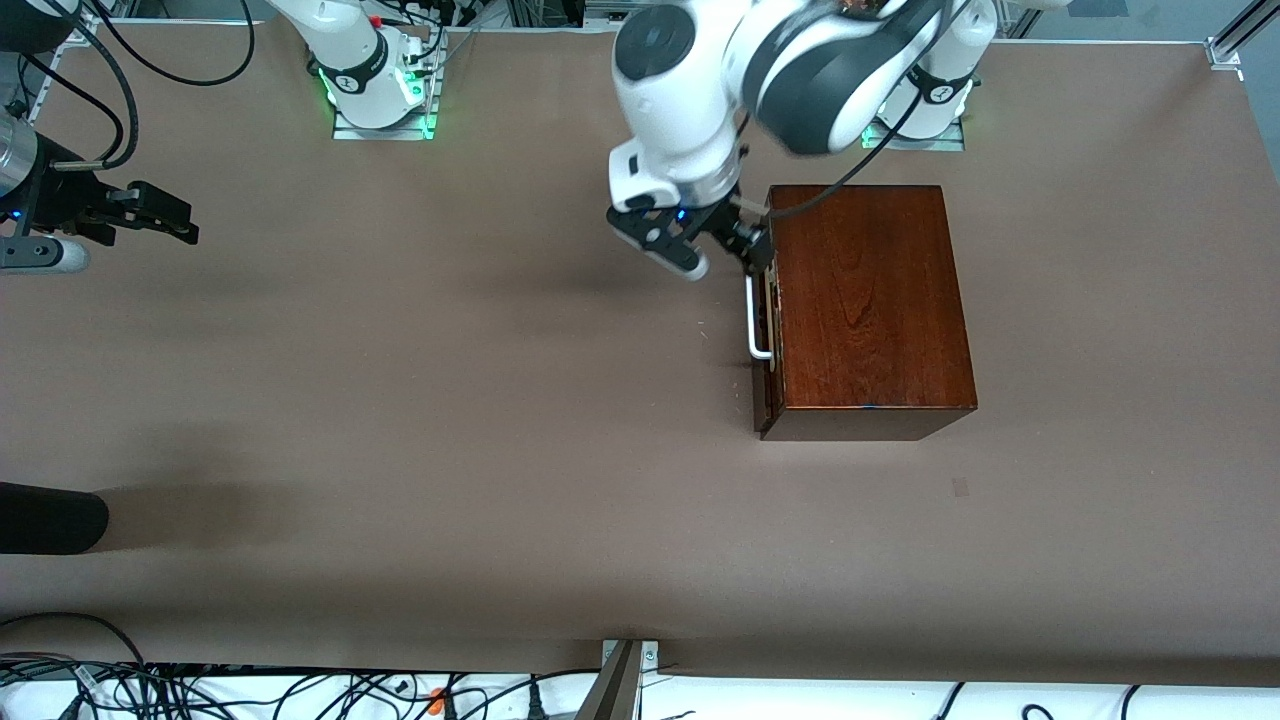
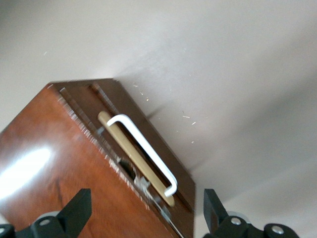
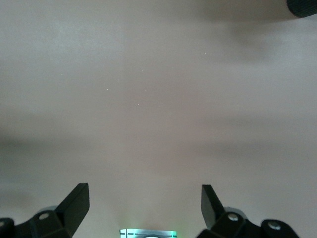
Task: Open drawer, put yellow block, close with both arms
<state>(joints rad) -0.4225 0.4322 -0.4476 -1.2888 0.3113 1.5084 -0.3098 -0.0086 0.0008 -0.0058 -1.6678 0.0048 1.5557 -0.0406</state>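
Note:
The dark-brown wooden box [image 1: 870, 300] stands toward the left arm's end of the table. Its drawer [image 1: 766, 390] is pushed in or nearly so, and the white loop handle [image 1: 757, 320] faces the middle of the table. My left gripper [image 1: 712, 252] is open and empty, over the edge of the box above the handle's end nearer the robots' bases. In the left wrist view the handle [image 2: 146, 148] and the box top [image 2: 49, 173] lie between the open fingertips [image 2: 81, 198]. My right gripper [image 1: 175, 220] waits open and empty over bare table [image 3: 158, 99] toward the right arm's end. The yellow block is out of view.
A black rounded object [image 1: 50, 520] juts in at the right arm's end of the table, nearer the front camera. Cables [image 1: 200, 690] lie along the table's front edge. The two green-lit bases [image 1: 380, 100] stand along the table's edge at the top of the front view.

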